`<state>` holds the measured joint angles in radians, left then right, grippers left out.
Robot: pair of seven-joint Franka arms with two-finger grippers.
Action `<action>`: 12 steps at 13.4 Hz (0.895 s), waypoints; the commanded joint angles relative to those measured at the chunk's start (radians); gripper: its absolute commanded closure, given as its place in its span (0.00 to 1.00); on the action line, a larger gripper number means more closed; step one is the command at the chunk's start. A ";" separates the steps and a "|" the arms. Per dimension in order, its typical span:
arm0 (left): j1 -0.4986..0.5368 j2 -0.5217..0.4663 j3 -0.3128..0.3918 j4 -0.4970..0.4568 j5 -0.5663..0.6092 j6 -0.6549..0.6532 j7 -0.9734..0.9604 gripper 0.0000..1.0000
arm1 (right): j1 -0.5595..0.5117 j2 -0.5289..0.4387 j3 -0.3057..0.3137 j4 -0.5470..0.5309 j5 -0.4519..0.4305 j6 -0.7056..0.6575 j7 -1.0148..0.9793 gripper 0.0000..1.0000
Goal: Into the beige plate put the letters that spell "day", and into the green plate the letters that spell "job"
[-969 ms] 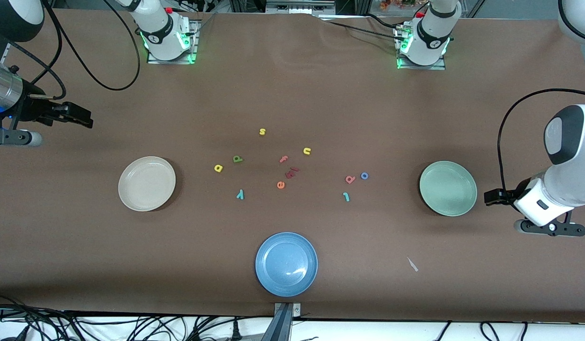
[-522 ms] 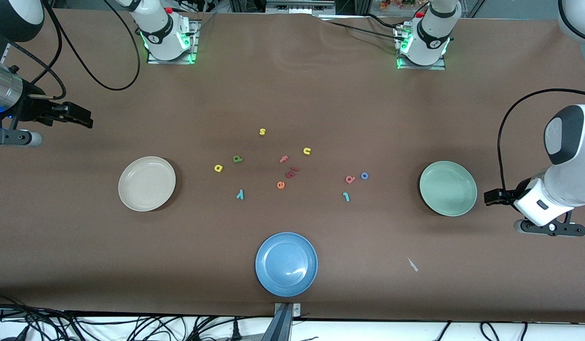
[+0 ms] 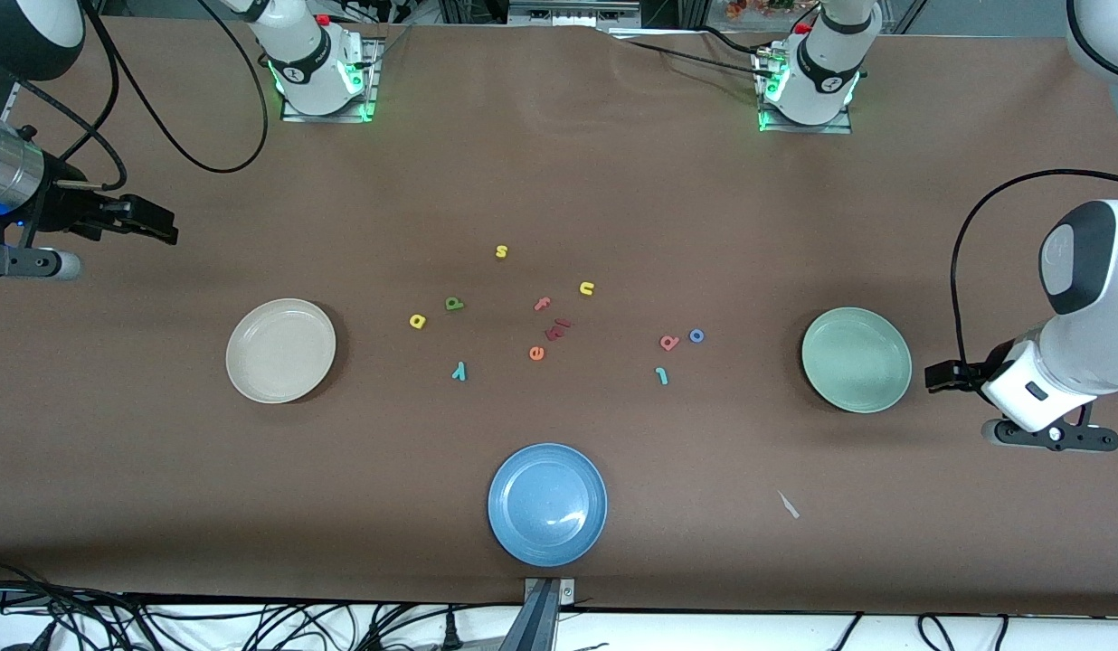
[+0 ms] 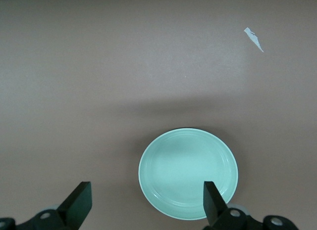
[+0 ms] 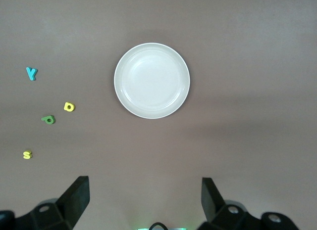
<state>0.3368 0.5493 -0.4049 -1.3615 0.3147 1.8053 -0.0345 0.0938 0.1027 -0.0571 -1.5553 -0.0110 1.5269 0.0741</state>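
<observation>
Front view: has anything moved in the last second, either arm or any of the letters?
Nothing has visibly changed. The left gripper waits open beside the green plate and the right gripper waits open at the right arm's end of the table. All the letters lie on the table between the green plate and the beige plate, both holding nothing.

Your brown table (image 3: 559, 181) carries a beige plate (image 3: 280, 350), a green plate (image 3: 856, 359) and a blue plate (image 3: 547, 504) nearest the front camera. Foam letters (image 3: 536, 353) lie scattered between beige and green; a white scrap (image 3: 788, 504) sits near the blue.
</observation>
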 commanded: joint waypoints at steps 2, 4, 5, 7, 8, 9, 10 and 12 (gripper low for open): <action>-0.001 -0.005 0.002 -0.007 0.021 0.009 0.015 0.01 | 0.003 0.008 0.002 0.014 0.002 -0.014 -0.002 0.00; -0.001 -0.006 0.002 -0.007 0.021 0.009 0.013 0.01 | 0.003 0.008 0.002 0.012 0.002 -0.016 -0.002 0.00; -0.001 -0.006 0.002 -0.007 0.021 0.008 0.013 0.01 | 0.003 0.006 0.002 0.012 0.002 -0.016 -0.002 0.00; -0.002 -0.005 0.002 -0.007 0.021 0.008 0.013 0.01 | 0.007 0.009 0.003 0.011 0.000 -0.019 -0.007 0.00; -0.002 -0.006 0.002 -0.007 0.021 0.008 0.013 0.01 | 0.012 0.009 0.003 0.009 0.000 -0.019 -0.011 0.00; -0.001 -0.005 0.002 -0.007 0.020 0.009 0.013 0.01 | 0.018 0.011 0.005 0.009 0.000 -0.019 -0.011 0.00; -0.001 -0.005 0.002 -0.007 0.021 0.009 0.015 0.01 | 0.026 0.009 0.007 0.009 0.000 -0.019 -0.008 0.00; -0.001 -0.005 0.002 -0.007 0.021 0.009 0.015 0.01 | 0.026 0.011 0.007 0.009 0.000 -0.019 -0.011 0.00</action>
<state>0.3365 0.5493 -0.4050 -1.3615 0.3147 1.8053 -0.0345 0.1169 0.1121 -0.0509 -1.5554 -0.0107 1.5210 0.0721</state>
